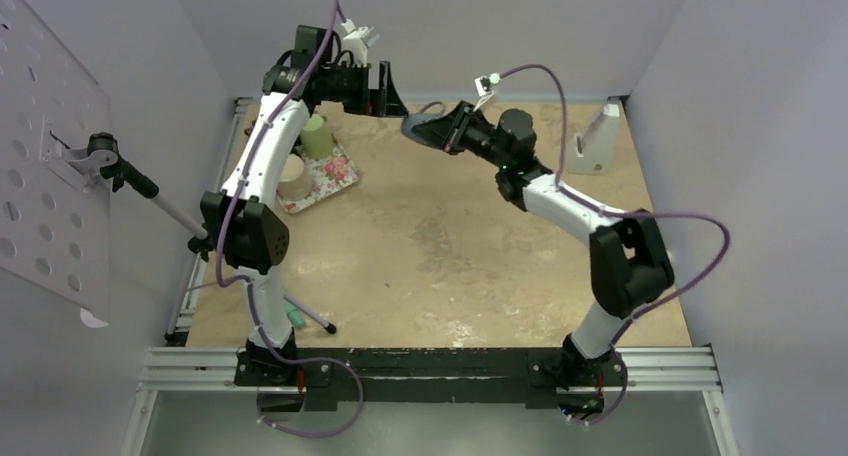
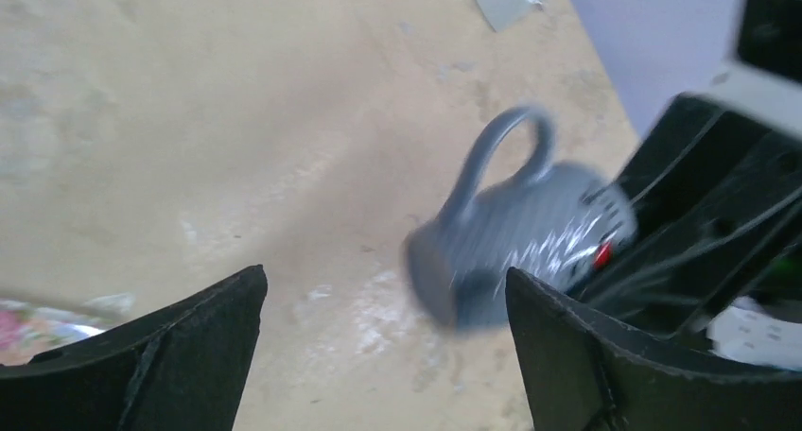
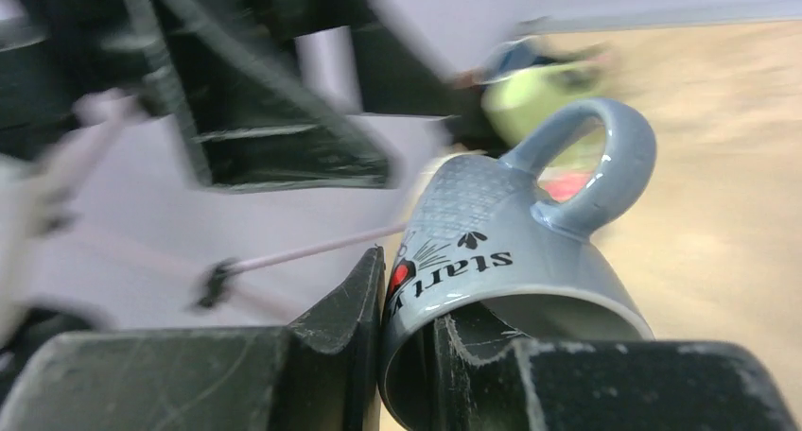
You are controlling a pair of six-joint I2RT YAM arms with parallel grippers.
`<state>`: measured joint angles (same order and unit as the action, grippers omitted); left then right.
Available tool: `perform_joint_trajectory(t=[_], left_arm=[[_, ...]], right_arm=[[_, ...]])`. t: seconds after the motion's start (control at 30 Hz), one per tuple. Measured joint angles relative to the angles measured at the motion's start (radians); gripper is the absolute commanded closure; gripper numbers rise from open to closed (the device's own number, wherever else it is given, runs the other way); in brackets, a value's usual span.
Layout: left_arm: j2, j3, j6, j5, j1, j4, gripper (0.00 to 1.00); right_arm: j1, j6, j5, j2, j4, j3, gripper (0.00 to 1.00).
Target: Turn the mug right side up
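Note:
The grey mug [image 1: 424, 128] with a printed side is held off the table at the far middle, tipped on its side with its base pointing left. My right gripper [image 1: 455, 132] is shut on its rim: in the right wrist view one finger is inside the mug [image 3: 530, 232] and the other outside, with the gripper [image 3: 407, 355] at the mouth and the handle up. My left gripper [image 1: 385, 91] is open and empty near the back wall, left of the mug. In the left wrist view the mug [image 2: 520, 232] is beyond the open gripper [image 2: 383, 355], blurred.
A floral tray [image 1: 335, 176] at the back left carries a green cup [image 1: 318, 136] and a beige cup [image 1: 293, 176]. A white stand [image 1: 598, 136] is at the back right. A black-tipped rod [image 1: 160, 201] juts in from the left over the table edge.

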<state>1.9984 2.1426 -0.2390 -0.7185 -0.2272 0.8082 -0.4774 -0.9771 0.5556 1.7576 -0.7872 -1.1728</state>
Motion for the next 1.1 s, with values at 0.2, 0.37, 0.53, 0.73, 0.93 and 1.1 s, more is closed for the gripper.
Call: perform_joint_trajectory(t=[0.2,0.37,0.53,0.73,0.93,1.1], left_arm=[[-0.032,0.05,0.269,0.278,0.009,0.132,0.0],[-0.03,0.05,0.441,0.503,0.021,0.244,0.0],[-0.029,-0.003,0.469,0.613,0.088,0.288,0.0],[-0.028,-0.082,0.466,0.672,0.183,0.31,0.0],[-0.016,-0.14,0.465,0.716,0.223,0.306,0.0],[0.009,-0.159,0.463,0.732,0.244,0.304,0.0]], right_arm=[[0.119,0.492,-0.422,-0.194,0.723,-0.113,1.0],[0.261,0.718,-0.673,-0.178,1.141,-0.167,1.0],[0.434,0.819,-0.719,-0.106,1.374,-0.158,1.0],[0.557,0.871,-0.711,-0.001,1.454,-0.157,1.0],[0.605,0.882,-0.657,0.067,1.432,-0.126,1.0],[0.618,0.885,-0.633,0.069,1.419,-0.126,0.68]])
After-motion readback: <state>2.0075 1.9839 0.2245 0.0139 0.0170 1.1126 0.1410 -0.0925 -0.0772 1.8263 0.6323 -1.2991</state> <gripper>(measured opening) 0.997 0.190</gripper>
